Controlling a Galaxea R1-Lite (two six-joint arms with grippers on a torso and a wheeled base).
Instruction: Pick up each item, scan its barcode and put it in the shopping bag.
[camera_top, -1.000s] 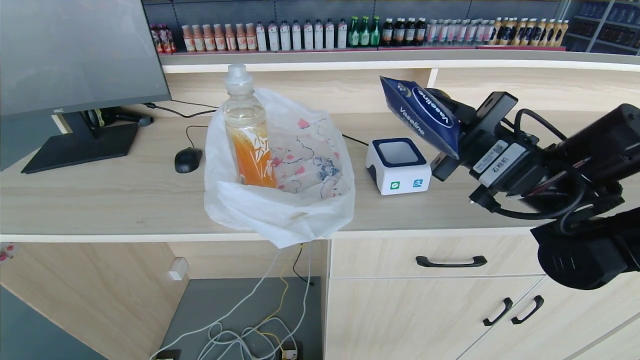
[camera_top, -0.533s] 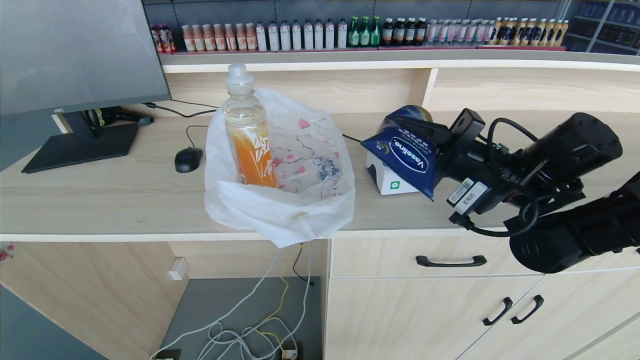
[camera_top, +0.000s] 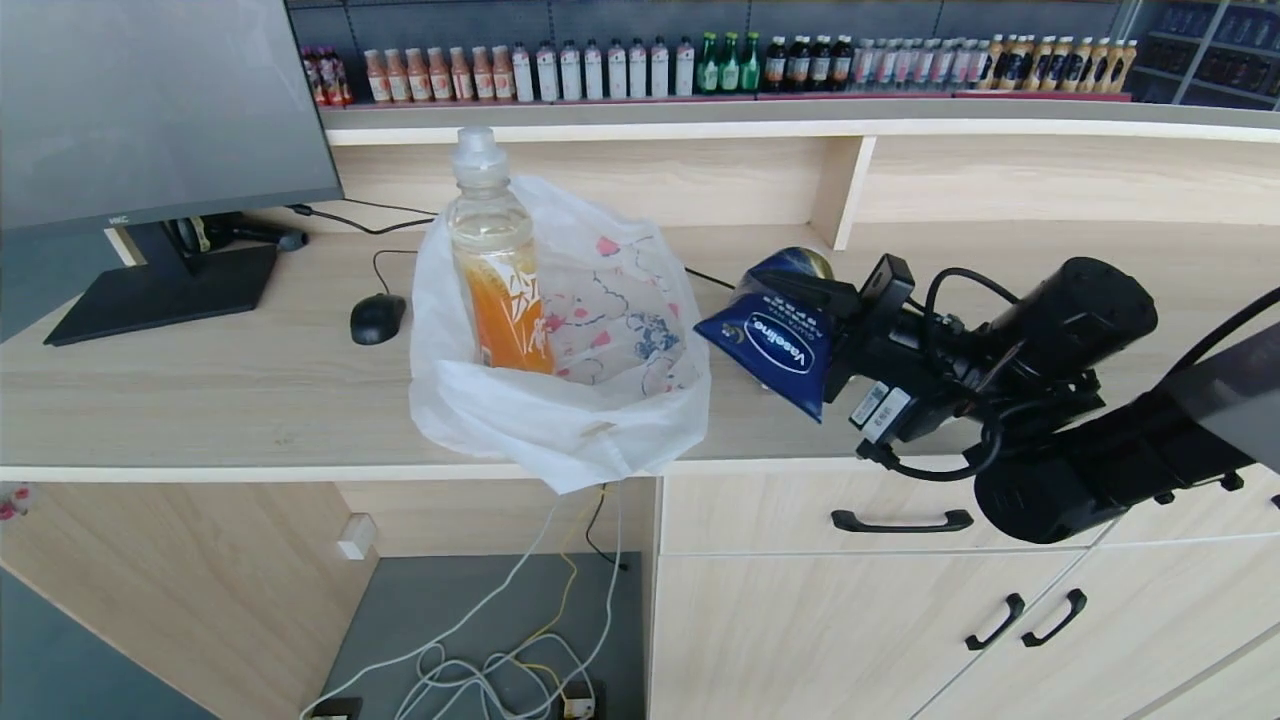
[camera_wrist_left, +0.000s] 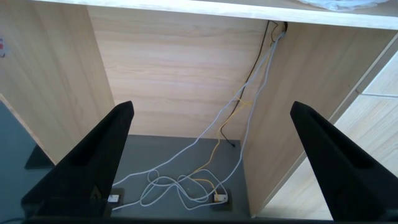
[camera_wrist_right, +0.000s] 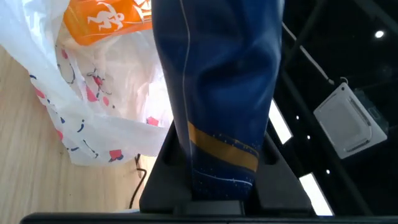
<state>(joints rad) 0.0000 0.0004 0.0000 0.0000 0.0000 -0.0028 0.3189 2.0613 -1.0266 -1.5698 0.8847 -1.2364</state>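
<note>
Now: blue pouch (camera_top: 772, 338) is clamped in the right jaws, which are closed on its far end. One black finger (camera_top: 815, 288) lies across the top face and the rest of the pouch sticks out past the jaws toward the shopping bag (camera_top: 590, 420). In the right wrist view the jaws grip the pouch (camera_wrist_right: 217, 81) at the end w/ the gold band, one finger on each flat side.

Pouch is held in the air above the table (camera_top: 200, 390), tilted, w/ one pointed corner lowest. Its left corner is just beside the bag's right rim; cannot tell if they touch.

Appearance: dark blue, glossy, soft and flat, w/ creases. White-outlined oval w/ white print on the upward face, and a gold band near the gripped end.

Bag: white thin plastic w/ pink and blue print, mouth open, sitting at the table's front edge and sagging over it. A clear bottle (camera_top: 495, 270) w/ orange drink and a white cap stands upright inside, on the left.

Left jaws are wide open and hold nothing. They are below table level, facing the recess w/ loose cables (camera_wrist_left: 205, 180) on the floor.

Also on the table: mouse (camera_top: 377, 319) left of the bag, monitor (camera_top: 150, 100) at far left. A row of bottles (camera_top: 700, 65) sits on the back shelf.
</note>
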